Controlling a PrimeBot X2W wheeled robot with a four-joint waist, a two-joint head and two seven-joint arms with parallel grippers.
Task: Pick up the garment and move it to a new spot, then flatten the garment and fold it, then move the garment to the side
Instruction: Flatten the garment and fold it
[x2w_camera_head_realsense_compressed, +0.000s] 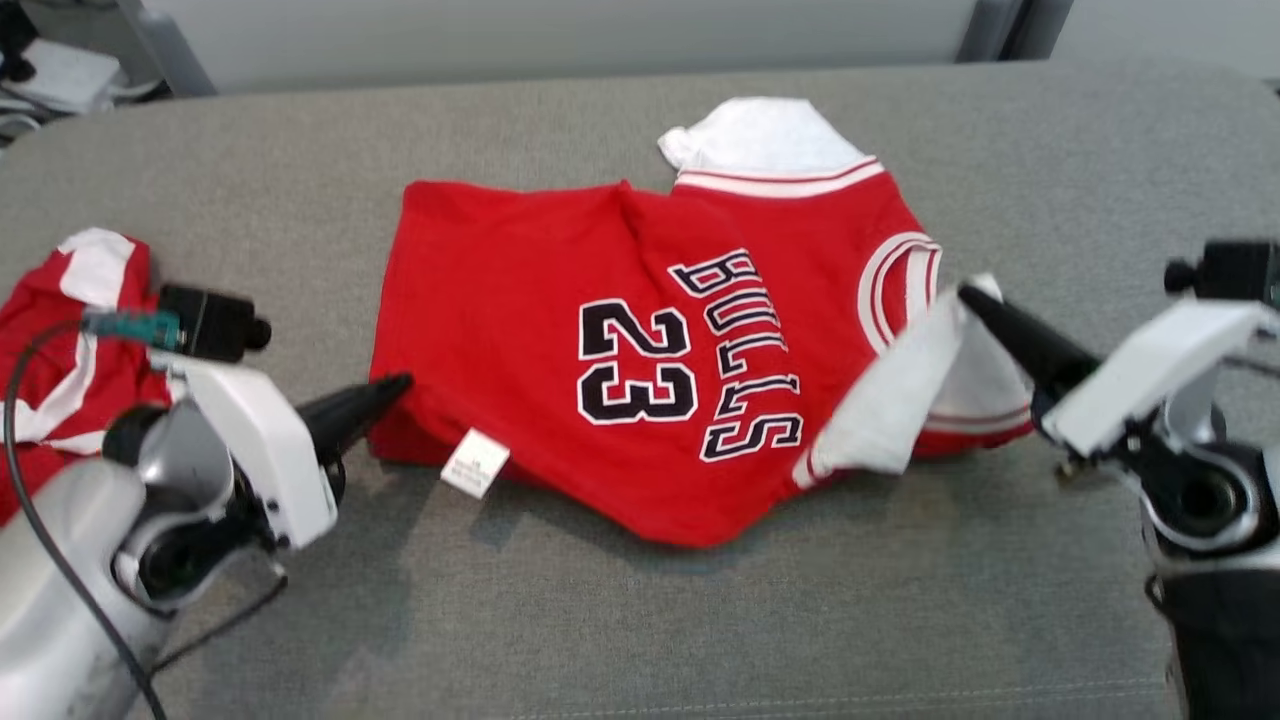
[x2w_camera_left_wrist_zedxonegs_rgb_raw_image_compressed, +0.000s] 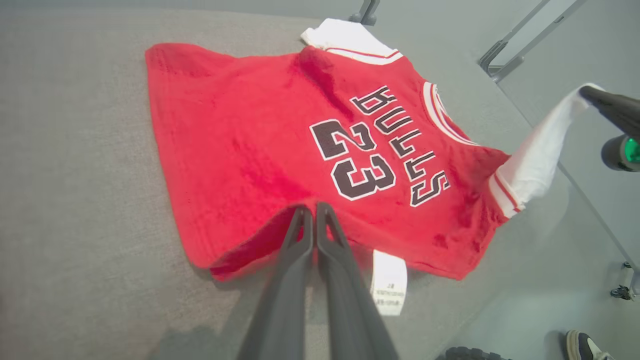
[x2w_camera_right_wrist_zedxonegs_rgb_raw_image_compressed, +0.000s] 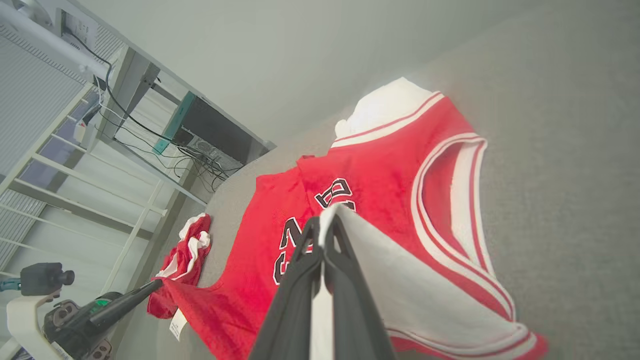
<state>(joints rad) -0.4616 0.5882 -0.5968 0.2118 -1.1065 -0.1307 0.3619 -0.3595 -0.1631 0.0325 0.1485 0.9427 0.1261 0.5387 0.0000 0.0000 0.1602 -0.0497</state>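
The left gripper (x2w_camera_head_realsense_compressed: 392, 386) is clamped on the jersey's (x2w_camera_head_realsense_compressed: 640, 370) red hem, and the right gripper (x2w_camera_head_realsense_compressed: 968, 294) pinches its white sleeve (x2w_camera_head_realsense_compressed: 900, 400), raised off the grey table (x2w_camera_head_realsense_compressed: 700, 620). The jersey lies mid-table with bare surface in front and to the right. A second garment (x2w_camera_head_realsense_compressed: 70, 340) at the left edge is partly hidden by the arm.

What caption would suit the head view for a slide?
Left gripper pinches the red jersey at its hem; right gripper holds its white sleeve above the grey surface.
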